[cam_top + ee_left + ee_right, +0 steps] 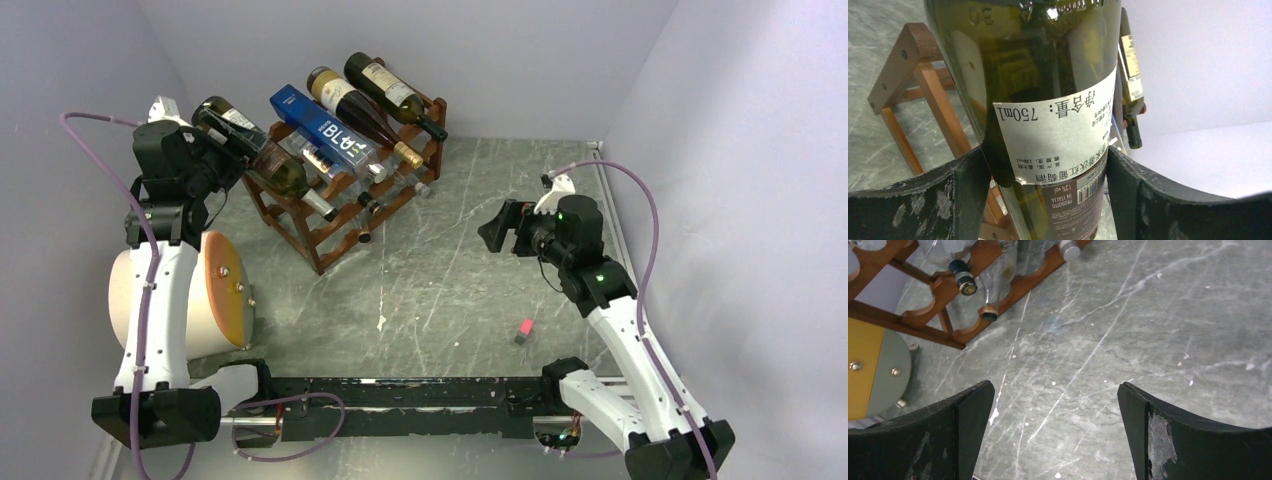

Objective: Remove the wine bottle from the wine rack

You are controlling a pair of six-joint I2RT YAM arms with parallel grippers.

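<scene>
The reddish-brown wooden wine rack (pixel 340 215) stands at the back of the table, holding several bottles. My left gripper (pixel 215 140) is shut on a dark green wine bottle (pixel 265 160) at the rack's top left end; the bottle lies tilted, neck toward the rack. In the left wrist view the bottle (pixel 1048 100) fills the gap between my fingers (pixel 968 190), its white label touching only the right one, with the rack's end post (pixel 923 80) behind. My right gripper (pixel 500 228) is open and empty above the table, right of the rack; its fingers (pixel 973 410) frame bare marble.
A blue box (pixel 325 130) and two more bottles (pixel 365 115) lie on the rack's top tier. A round wooden-faced object (pixel 215 290) stands near my left arm. A small red block (pixel 524 328) lies on the table. Walls close in on three sides.
</scene>
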